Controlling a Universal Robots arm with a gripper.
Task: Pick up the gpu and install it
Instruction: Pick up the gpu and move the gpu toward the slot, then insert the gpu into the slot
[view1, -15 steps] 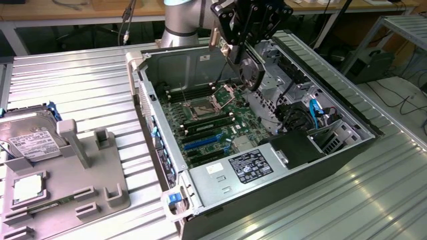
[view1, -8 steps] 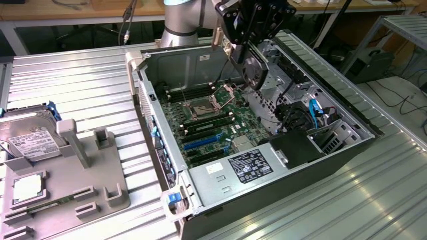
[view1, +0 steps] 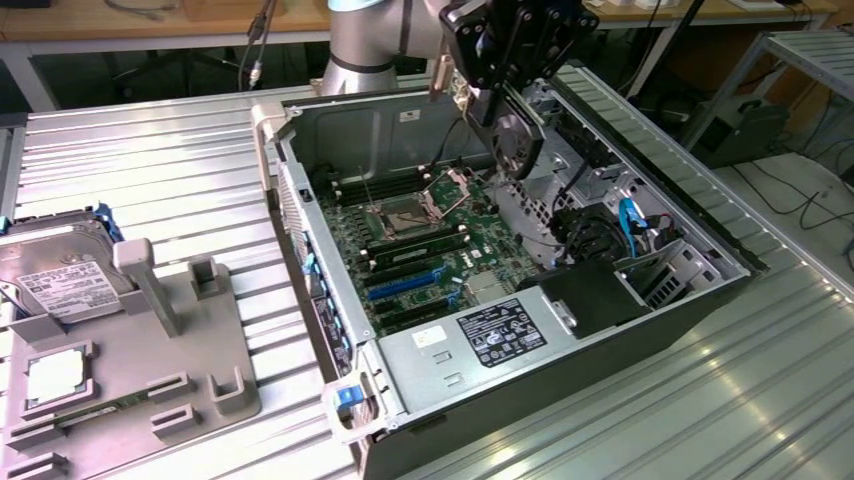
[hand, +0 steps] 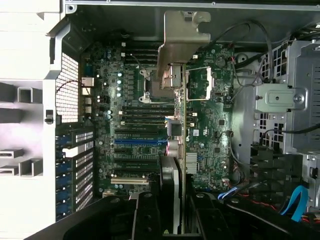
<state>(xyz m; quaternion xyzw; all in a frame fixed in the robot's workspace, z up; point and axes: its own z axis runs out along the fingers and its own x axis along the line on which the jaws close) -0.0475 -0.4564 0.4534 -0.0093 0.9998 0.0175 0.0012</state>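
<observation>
My gripper (view1: 509, 100) is shut on the gpu (view1: 515, 142), which hangs upright over the back right part of the open computer case (view1: 694, 215). In the wrist view the gpu (hand: 180, 150) appears edge-on as a thin green board with its silver end bracket (hand: 182, 42) at the far end. It is held between my black fingers (hand: 146, 216) above the motherboard (hand: 210, 125). The card is clear of the board and sits in no slot. The blue expansion slot (hand: 139, 141) lies below and to one side of the card, and it also shows in the exterior view (view1: 400, 287).
A grey fixture (view1: 147, 370) at the exterior view's left holds a silver hard drive (view1: 54, 265) and a small square processor chip (view1: 54, 375). Inside the case are the processor socket (view1: 400, 218), the power supply (view1: 501, 335), a drive cage (hand: 295, 115) and blue cables (view1: 627, 225).
</observation>
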